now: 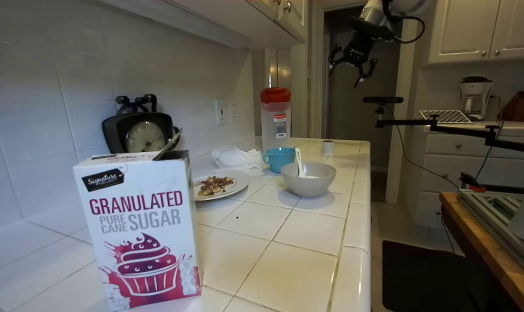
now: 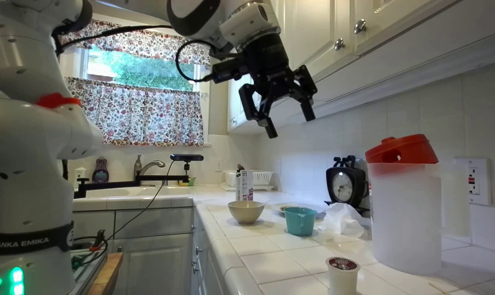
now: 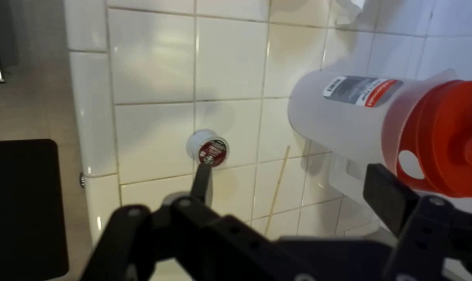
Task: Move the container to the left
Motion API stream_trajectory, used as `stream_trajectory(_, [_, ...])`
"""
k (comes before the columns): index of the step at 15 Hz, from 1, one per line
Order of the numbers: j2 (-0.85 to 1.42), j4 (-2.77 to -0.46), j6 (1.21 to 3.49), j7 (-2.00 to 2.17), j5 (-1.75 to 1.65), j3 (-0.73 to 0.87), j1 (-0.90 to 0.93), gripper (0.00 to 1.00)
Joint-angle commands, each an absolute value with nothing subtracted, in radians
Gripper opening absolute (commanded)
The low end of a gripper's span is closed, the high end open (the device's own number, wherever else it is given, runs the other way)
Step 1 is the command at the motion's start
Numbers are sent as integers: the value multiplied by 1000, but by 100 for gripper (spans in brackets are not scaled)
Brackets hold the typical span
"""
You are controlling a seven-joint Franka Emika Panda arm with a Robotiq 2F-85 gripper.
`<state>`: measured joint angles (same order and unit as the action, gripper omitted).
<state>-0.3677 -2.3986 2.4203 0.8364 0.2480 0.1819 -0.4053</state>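
In an exterior view, the frosted, round-walled container (image 2: 406, 217) presents a mostly plain side; the wrist view shows its label (image 3: 362, 91). Your hand (image 2: 290, 123) is released.

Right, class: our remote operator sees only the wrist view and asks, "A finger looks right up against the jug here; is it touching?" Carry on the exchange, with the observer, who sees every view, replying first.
Observer: No. In both exterior views the gripper hangs apart from the jug, with a clear gap between them.
Operator: Good. Besides the coffee pod, what else stands nearby?
Observer: A blue cup, close to some crumpled white paper.
Operator: Anything farther from the jug than that?
Observer: Yes, a box of sugar, standing upright in both exterior views.
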Motion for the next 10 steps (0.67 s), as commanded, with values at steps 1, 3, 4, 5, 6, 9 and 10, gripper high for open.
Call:
stream_trajectory(1, [-220,-2313,2563,860,355,224,-367,100])
stream_trajectory(3, [-110,-2232,2616,877,398,247,-363,100])
stream_trajectory(4, [-66,-2188,2619,887,407,258,-366,100])
stream_trajectory(5, [-7,-2138,2630,892,426,269,-363,100])
stream_trajectory(6, [40,-2092,2622,890,448,278,-361,100])
stream_trajectory(9, [161,-1960,2600,862,517,279,-362,100])
stream_trajectory(10, [192,-1924,2598,857,537,273,-363,100])
